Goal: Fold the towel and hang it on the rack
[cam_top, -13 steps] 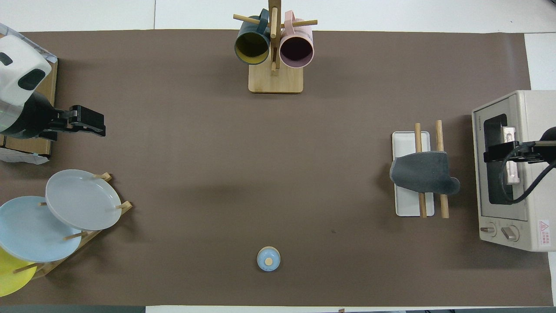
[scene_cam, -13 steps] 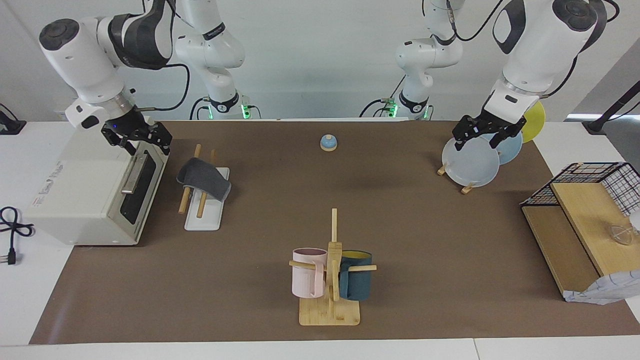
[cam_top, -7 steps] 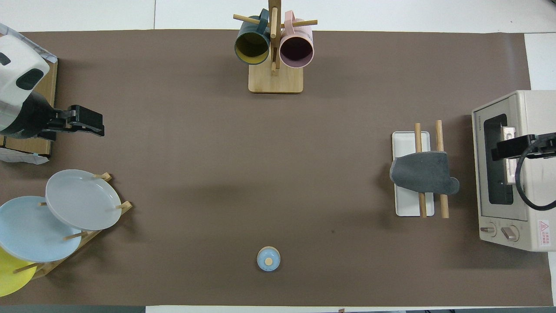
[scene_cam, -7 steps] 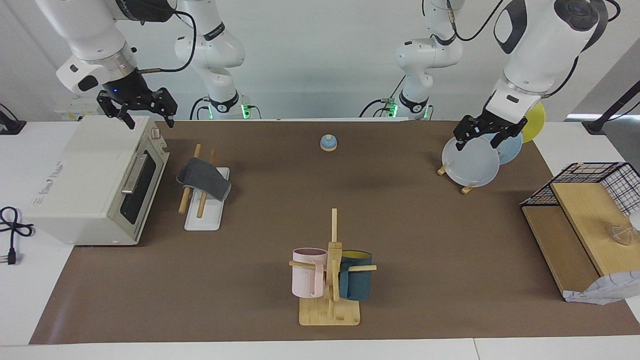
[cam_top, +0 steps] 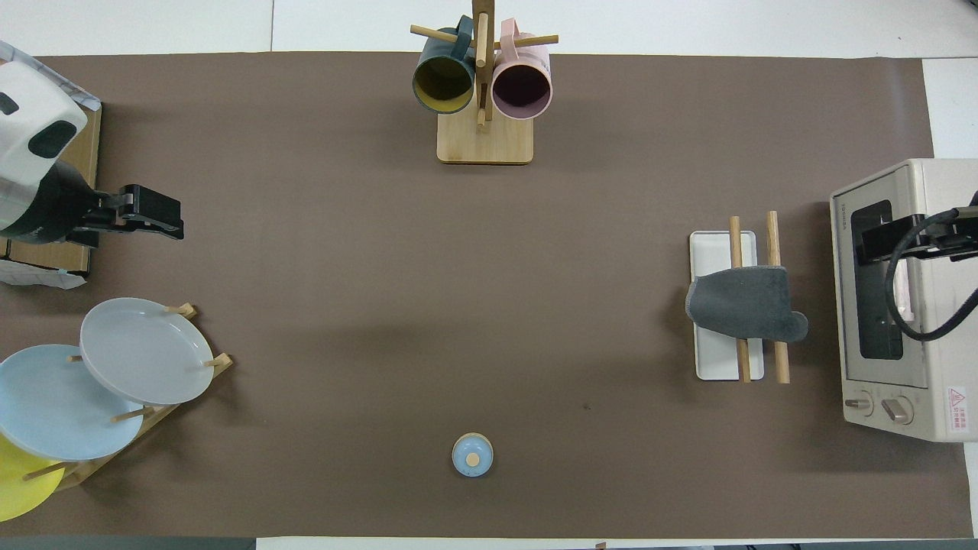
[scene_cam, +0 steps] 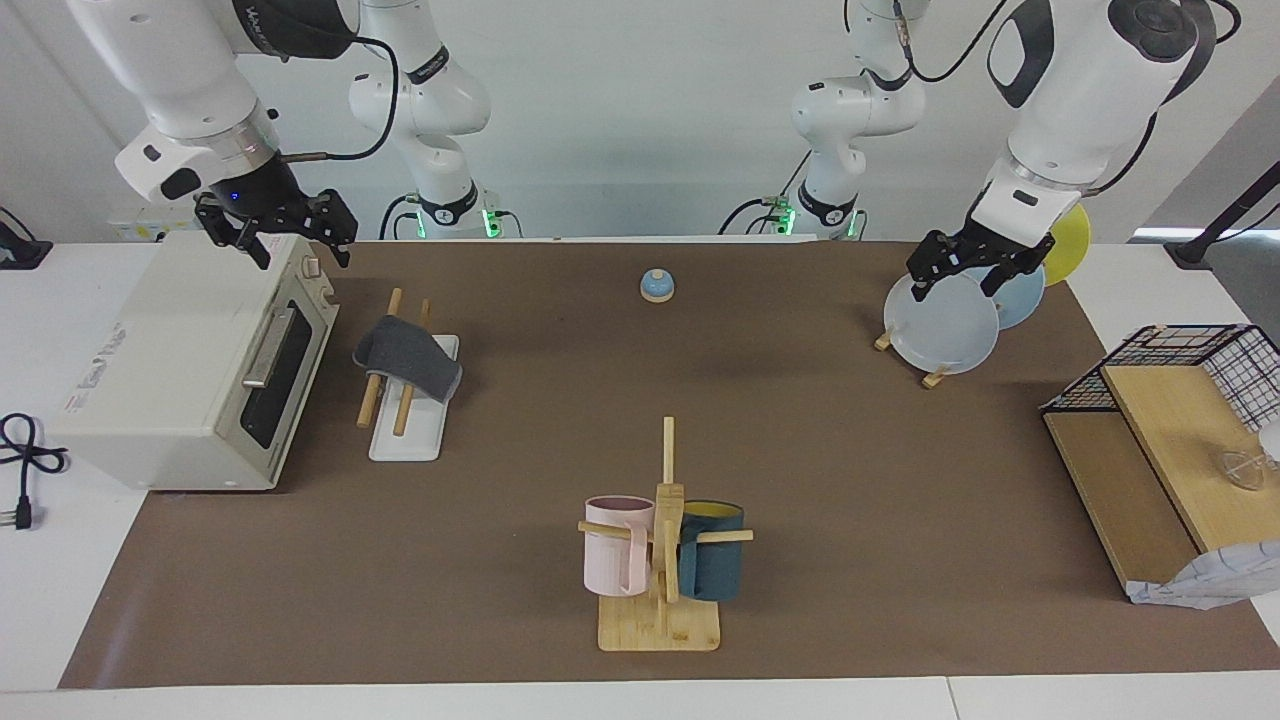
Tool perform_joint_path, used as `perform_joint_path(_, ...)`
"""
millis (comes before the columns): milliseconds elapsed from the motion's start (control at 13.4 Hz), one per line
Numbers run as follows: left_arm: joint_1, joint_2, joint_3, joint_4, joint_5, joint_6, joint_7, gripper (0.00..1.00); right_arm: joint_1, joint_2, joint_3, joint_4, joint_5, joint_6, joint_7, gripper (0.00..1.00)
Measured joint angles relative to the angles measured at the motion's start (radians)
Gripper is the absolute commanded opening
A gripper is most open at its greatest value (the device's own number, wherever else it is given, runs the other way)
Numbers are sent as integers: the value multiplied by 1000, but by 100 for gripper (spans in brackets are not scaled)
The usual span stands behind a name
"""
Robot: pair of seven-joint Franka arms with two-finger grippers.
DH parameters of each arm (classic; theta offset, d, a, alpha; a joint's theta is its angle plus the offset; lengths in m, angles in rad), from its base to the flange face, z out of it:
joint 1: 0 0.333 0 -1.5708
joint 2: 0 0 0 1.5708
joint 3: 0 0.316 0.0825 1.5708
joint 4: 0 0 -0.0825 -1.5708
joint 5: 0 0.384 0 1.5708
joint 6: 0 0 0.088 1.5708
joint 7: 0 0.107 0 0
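The towel hangs folded over the two wooden rods of the rack, dark grey face out, toward the right arm's end of the table. My right gripper is up in the air over the top front edge of the toaster oven, apart from the towel, open and holding nothing. Beside the plate stand at the left arm's end hangs my left gripper, also open and holding nothing.
A white toaster oven stands beside the rack. A mug tree with a pink and a dark blue mug is farthest from the robots. Plates on a stand, a small blue bell, and a wire basket on a wooden shelf also stand here.
My right gripper has risen from in front of the oven door to above the oven's top edge. The left gripper has hardly moved. The towel stays on the rods.
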Motion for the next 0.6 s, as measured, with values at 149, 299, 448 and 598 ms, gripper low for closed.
perform_joint_path(149,0,0,0,0,0,0,0,100,0,-1,0,6,-3,0,0,100)
perform_joint_path(299,0,0,0,0,0,0,0,100,4,0,0,16,-4,0,0,100)
perform_joint_path(448,0,0,0,0,0,0,0,100,12,7,-6,33,-4,-15,7,100)
perform_joint_path(598,0,0,0,0,0,0,0,100,18,9,-11,36,-4,-36,9,100)
